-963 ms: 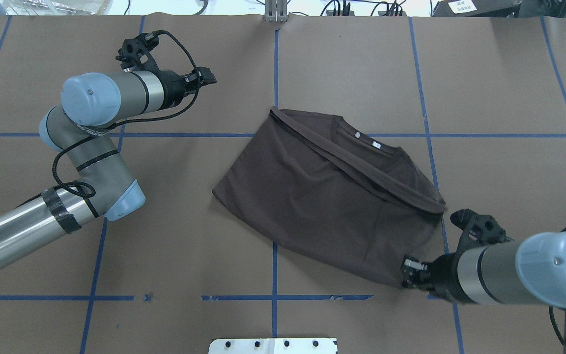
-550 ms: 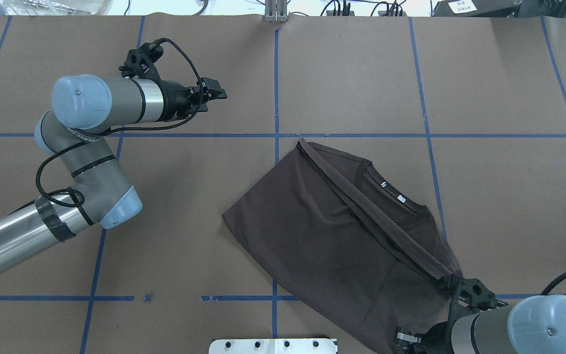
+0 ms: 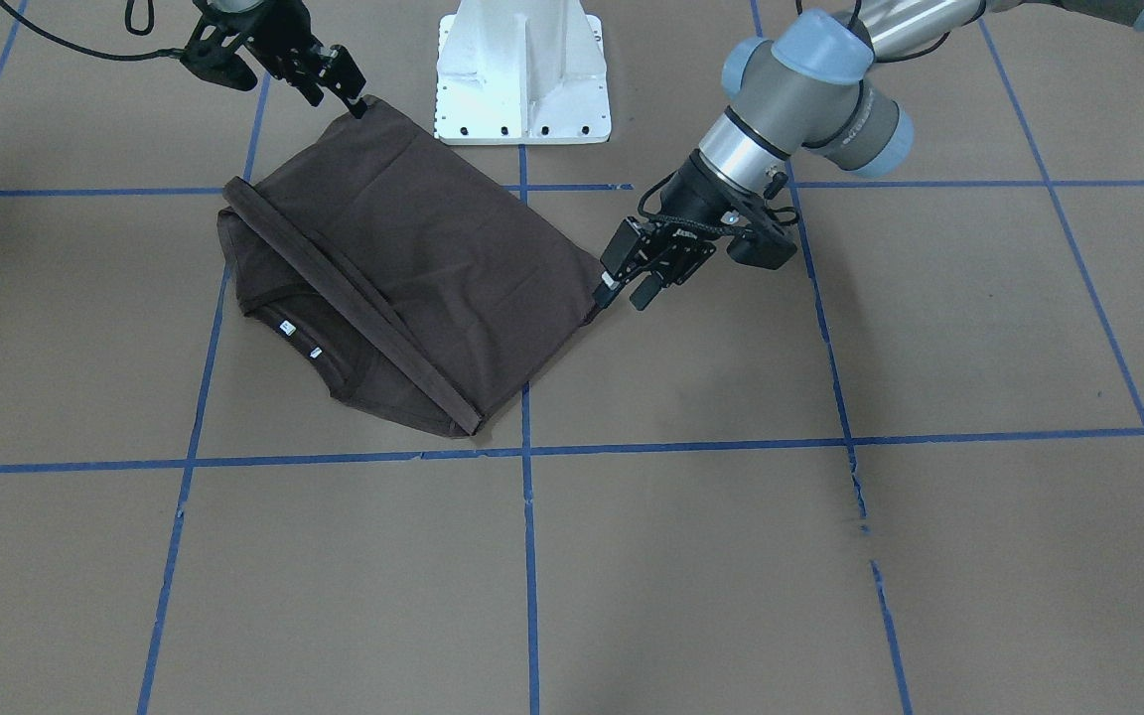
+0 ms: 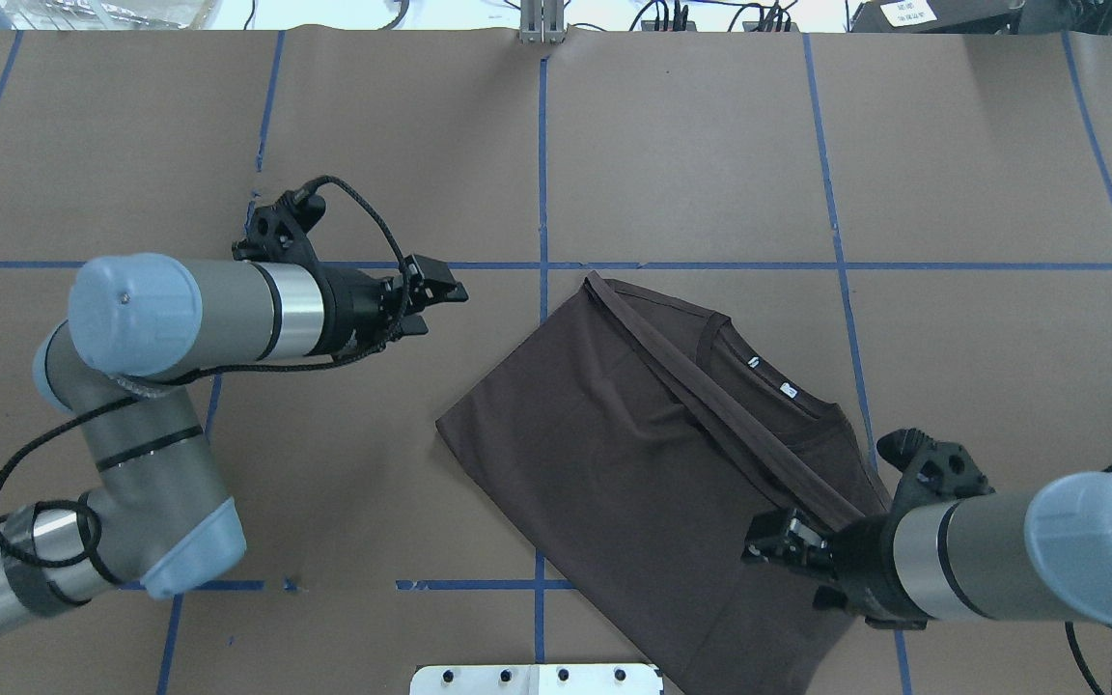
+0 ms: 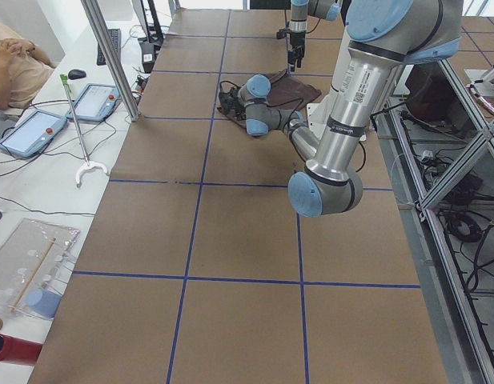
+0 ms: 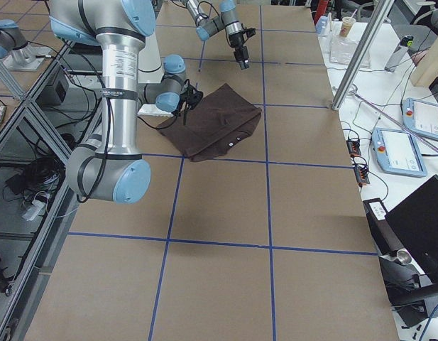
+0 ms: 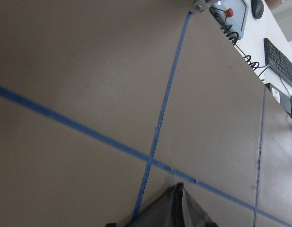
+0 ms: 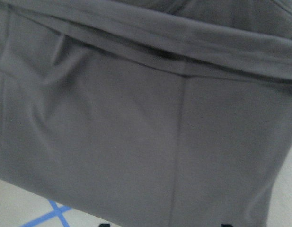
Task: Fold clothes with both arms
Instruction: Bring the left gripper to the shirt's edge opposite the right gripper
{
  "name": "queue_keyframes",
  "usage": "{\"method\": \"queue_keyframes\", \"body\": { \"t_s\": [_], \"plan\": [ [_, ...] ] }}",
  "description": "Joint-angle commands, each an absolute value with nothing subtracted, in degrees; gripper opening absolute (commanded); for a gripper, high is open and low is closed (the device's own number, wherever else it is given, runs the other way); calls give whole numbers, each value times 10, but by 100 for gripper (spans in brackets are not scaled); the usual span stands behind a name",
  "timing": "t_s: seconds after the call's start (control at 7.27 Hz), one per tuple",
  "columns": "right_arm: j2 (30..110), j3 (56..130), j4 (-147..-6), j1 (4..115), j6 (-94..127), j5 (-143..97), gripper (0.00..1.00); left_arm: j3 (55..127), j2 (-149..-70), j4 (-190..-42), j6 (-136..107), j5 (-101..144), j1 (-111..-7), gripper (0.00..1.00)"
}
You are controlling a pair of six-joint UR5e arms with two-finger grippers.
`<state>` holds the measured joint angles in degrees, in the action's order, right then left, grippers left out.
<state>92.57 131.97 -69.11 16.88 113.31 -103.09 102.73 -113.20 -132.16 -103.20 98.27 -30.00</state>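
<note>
Lit evenly and brightly from above; only soft shadows are thrown on the brown paper-covered desk. Beyond its far edge everything's blown out white. The dark grey-brown cotton T-shirt is rendered blurry in the right wrist view.

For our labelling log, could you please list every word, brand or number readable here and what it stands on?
No text reads clearly.
White neck tags on the T-shirt: print too small.
White label on equipment at the overhead view's top right: blurred.
Black lettering on the right arm: too small.
</note>
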Motion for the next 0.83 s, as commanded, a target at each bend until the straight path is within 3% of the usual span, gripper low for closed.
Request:
{"method": "queue_keyframes", "body": {
  "t_s": [0.0, 0.69],
  "plan": [
    [864, 1267, -689, 246, 1127, -1025, 100, 1054, -1141, -1163, -1035, 912, -212, 67],
    [838, 1222, -686, 289, 1127, -1024, 100, 1032, -1136, -1150, -1032, 893, -200, 59]
  ]
}}
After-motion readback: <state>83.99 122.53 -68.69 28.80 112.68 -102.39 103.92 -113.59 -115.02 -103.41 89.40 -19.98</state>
